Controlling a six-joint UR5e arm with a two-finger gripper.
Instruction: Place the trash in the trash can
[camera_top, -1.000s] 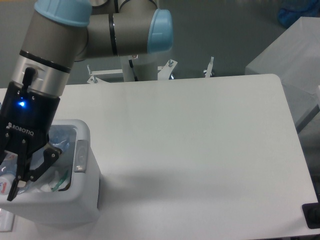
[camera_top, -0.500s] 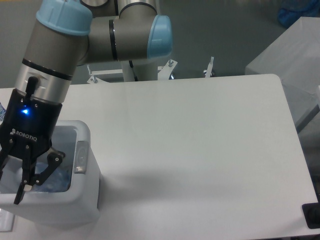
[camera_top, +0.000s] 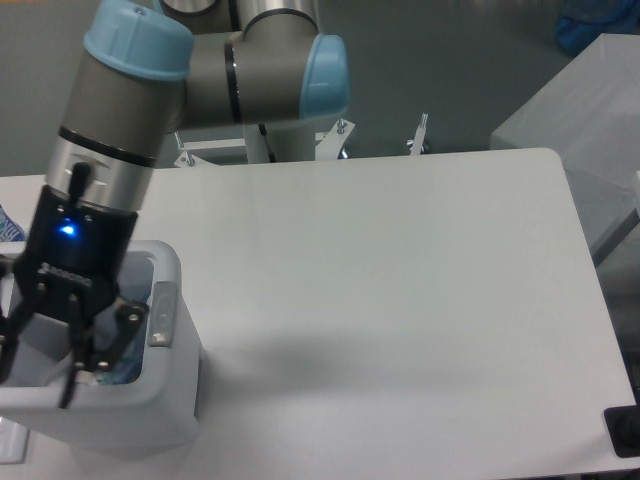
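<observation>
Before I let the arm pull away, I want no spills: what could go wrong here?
The tool hangs open above the trash can, one finger near the wall with the grey tab. It might snag that wall and drag or tip the can, which stands near the table edge.

View from above and in front of a white table (camera_top: 400, 280). At the lower left stands the white bin (camera_top: 170, 400), with a grey tab (camera_top: 162, 313) on its right rim. The arm (camera_top: 180, 90), grey with light-blue caps, reaches down from the top left. Its black gripper (camera_top: 45, 370), lit by a small blue lamp (camera_top: 67, 231), hangs over the bin's opening with the fingers (camera_top: 110, 340) spread and one tip over the front rim. A patch of clear bluish plastic (camera_top: 128, 368) shows in the bin beside the right finger; what it is cannot be told. A dark object (camera_top: 624, 432) sits at the lower right edge.
</observation>
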